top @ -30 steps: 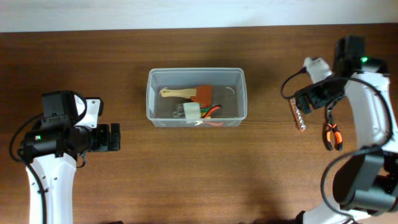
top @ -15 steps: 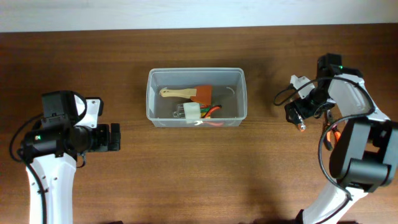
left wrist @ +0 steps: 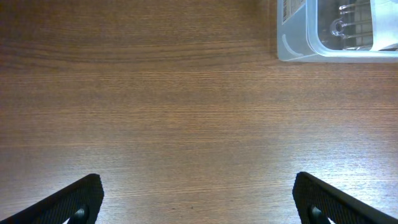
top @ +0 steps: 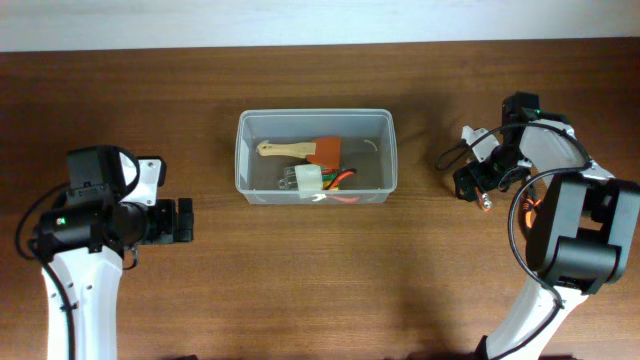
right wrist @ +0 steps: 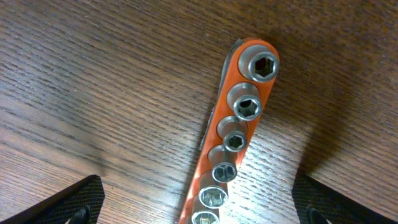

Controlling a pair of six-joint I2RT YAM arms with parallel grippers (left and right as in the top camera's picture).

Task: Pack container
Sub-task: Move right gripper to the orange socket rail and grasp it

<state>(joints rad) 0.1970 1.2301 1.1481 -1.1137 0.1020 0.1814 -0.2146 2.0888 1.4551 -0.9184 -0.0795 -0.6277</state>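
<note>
a: what differs from a second ago in the overhead view?
b: the right hand (top: 478, 186) has swung from the upper right of the frame down and to the left. it now sits directly over the socket rail (right wrist: 231, 140), which lay exposed on the tabletop (top: 420, 280) before. the rail itself has not shifted.
a: and the right wrist view?
b: the orange rail, with its row of steel sockets, runs up the middle of the frame, flat on the wood. the two fingers (right wrist: 68, 204) show only in the lower corners, spread wide to either side and touching nothing. the hand is parted and empty.
a: the left hand (left wrist: 199, 202)?
b: unmoved at the left of the overhead frame, its fingers likewise wide apart with only bare wood between them.
a: where is the container (top: 241, 160)?
b: upper centre of the overhead frame, in the same spot and well apart from both hands, with several tools (top: 318, 176) already inside.
a: meaning for the task?
b: the approach to the next item looks complete. closing on the rail and carrying it to the container remain.
</note>
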